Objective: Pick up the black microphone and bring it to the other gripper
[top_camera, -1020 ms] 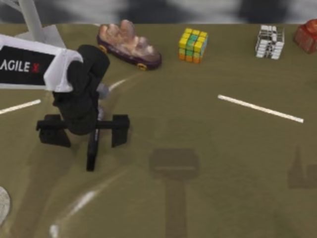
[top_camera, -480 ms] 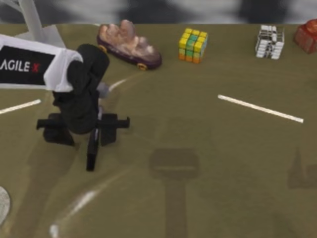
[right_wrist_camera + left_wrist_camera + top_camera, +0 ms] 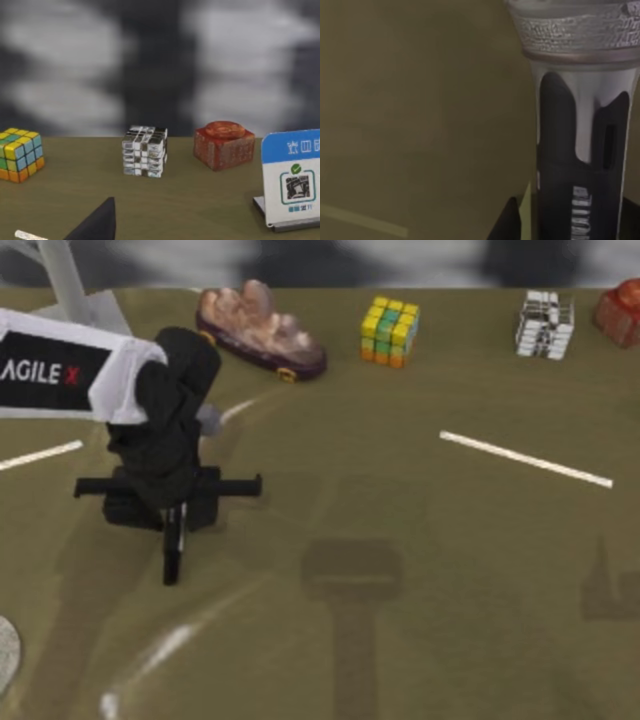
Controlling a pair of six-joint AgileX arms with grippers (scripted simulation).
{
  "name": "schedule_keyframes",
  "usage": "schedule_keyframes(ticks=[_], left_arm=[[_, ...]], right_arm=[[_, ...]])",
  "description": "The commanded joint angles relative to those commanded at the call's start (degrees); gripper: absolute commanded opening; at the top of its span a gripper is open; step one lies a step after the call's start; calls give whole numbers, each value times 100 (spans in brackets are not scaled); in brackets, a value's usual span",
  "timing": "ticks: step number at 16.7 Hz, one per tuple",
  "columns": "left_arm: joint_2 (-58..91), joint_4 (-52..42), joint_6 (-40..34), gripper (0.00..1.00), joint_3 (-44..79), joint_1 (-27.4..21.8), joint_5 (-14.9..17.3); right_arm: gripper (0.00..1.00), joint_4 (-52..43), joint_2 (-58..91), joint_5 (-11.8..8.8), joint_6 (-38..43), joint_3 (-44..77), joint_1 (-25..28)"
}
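At the left of the top view, the left gripper (image 3: 168, 502) sits low over the olive table (image 3: 420, 570), its two black fingers drawn in tight on the black microphone (image 3: 176, 540), a slim black stick handle with a round grey-silver mesh head. The handle pokes out below the claw toward the lower left of the frame; the grey head peeks out just above the wrist, near the curved white line. The left wrist view agrees: the mesh head and dark handle fill its right side, with a dark fingertip (image 3: 507, 225) pressed at the handle's edge.

So the grasp looks made, mid-handle, and the lift is the step in hand. It should go straight up first, so the tail of the handle clears the table before any swing. Then the carry should run toward the centre-right of the frame, well below the purple toy car with brown lumps (image 3: 262, 328) and the colourful puzzle cube (image 3: 390, 331) along the top edge.

The right gripper is not in the top view; its wrist view shows only one dark fingertip (image 3: 95, 225), so I cannot tell its opening.
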Motion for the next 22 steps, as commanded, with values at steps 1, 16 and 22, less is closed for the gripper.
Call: schedule_keyframes(ticks=[1,16,22], left_arm=[[0,0,0,0,0,0,0],[-1181,4320,1067,0,-1059,97,1523],[-1946,7259,1679,0,-1905,217,2500]], right_arm=[[100,0,0,0,0,0,0],[100,0,0,0,0,0,0],[100,0,0,0,0,0,0]])
